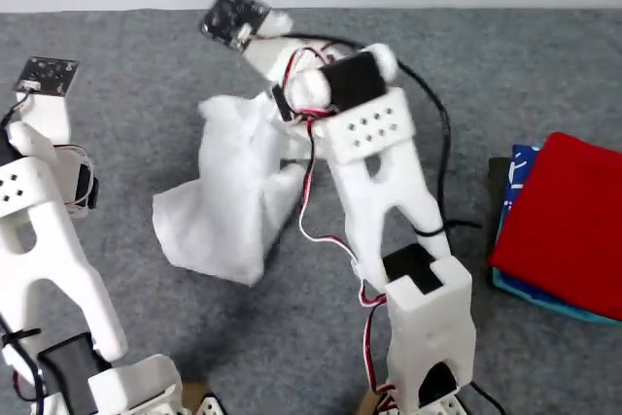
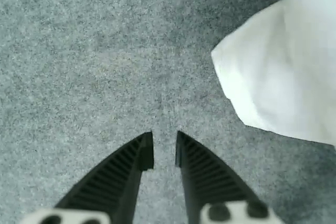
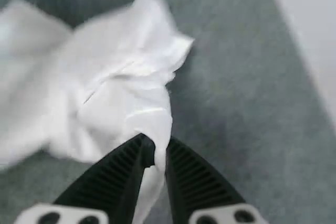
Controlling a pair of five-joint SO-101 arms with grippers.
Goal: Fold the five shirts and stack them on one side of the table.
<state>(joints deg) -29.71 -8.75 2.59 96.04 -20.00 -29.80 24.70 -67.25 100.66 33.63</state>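
A crumpled white shirt [image 1: 228, 201] lies on the grey table, one end raised off the surface. My right gripper [image 3: 161, 148] is shut on a fold of that white shirt [image 3: 115, 93], holding it up at the far middle of the table; in the high view the right gripper [image 1: 283, 102] is at the shirt's upper edge. Over bare felt to the left, my left gripper [image 2: 164, 142] has a narrow gap between its fingers and nothing in it. A corner of the white shirt [image 2: 294, 77] lies just ahead of it, to one side.
At the right edge a stack of folded shirts sits with a red shirt [image 1: 573, 221] on top and a blue one [image 1: 520, 177] beneath. Red and black cables [image 1: 321, 230] hang along the right arm. Bare grey table [image 1: 146, 55] stretches behind and between the arms.
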